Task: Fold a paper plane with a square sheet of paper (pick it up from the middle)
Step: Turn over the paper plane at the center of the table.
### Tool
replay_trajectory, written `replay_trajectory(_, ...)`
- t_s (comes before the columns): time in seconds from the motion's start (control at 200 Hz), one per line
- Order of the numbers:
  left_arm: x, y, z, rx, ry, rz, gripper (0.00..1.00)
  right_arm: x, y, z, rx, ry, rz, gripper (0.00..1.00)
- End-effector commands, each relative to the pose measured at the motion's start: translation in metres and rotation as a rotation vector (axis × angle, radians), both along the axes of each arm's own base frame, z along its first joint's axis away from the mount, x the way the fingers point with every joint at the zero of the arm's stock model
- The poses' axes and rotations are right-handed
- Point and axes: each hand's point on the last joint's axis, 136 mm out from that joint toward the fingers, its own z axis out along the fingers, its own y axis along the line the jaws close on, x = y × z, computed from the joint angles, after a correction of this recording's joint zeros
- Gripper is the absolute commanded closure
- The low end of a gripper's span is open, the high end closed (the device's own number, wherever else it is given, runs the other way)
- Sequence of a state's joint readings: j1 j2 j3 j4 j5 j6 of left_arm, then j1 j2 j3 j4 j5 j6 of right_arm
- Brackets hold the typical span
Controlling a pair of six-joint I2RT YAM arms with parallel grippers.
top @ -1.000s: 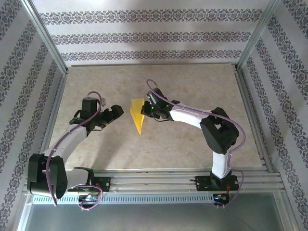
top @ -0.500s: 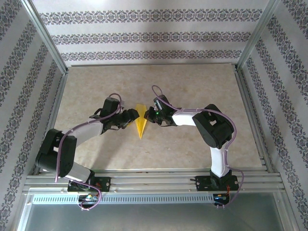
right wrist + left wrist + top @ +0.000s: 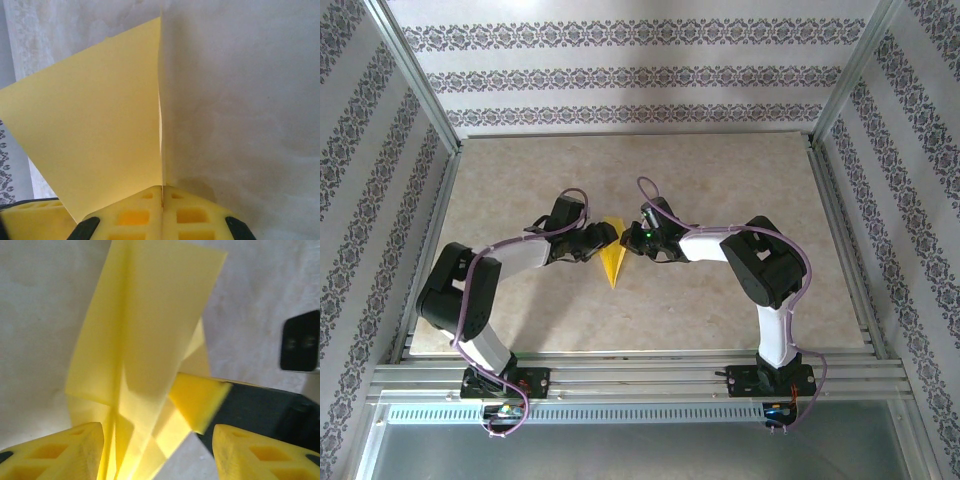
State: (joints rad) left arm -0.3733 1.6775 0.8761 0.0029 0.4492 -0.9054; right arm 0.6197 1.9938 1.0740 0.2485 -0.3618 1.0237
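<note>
Yellow paper plane (image 3: 612, 262); a narrow pointed wedge, flaps splayed along a centre crease; mid-table (image 3: 720, 180), tip pointing near.

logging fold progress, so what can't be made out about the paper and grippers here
Top view: the yellow paper is too small to count creases; the left gripper and right gripper overlap its upper part.
Left wrist view: the paper's near end is cut off by the bottom edge, so contact with the finger beside it is unclear.
Right wrist view: the front flap hides any layers behind it; its left corner runs off the frame.
</note>
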Motion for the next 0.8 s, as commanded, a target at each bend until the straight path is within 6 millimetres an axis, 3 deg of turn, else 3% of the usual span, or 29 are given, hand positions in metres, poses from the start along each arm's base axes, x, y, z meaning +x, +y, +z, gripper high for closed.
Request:
replay_trajectory(0.0, 0.002, -0.007, -0.005, 0.037, 0.004, -0.040, 0.38, -0.001, -0.005, -0.005, 0.010, 0.015, -0.010, 1.00)
replay_trajectory(0.47, -0.008, 0.004, -0.032, 0.101, 0.066, -0.020, 0.34, -0.006, -0.024, -0.010, 0.020, 0.040, -0.045, 1.00)
replay_trajectory(0.625, -0.001, -0.008, -0.008, 0.047, -0.001, -0.070, 0.34, -0.004, -0.021, -0.006, 0.035, 0.036, -0.044, 1.00)
replay_trajectory(0.794, -0.014, -0.024, 0.008, 0.094, -0.034, -0.169, 0.41, -0.004, -0.020, -0.008, 0.034, 0.040, -0.042, 1.00)
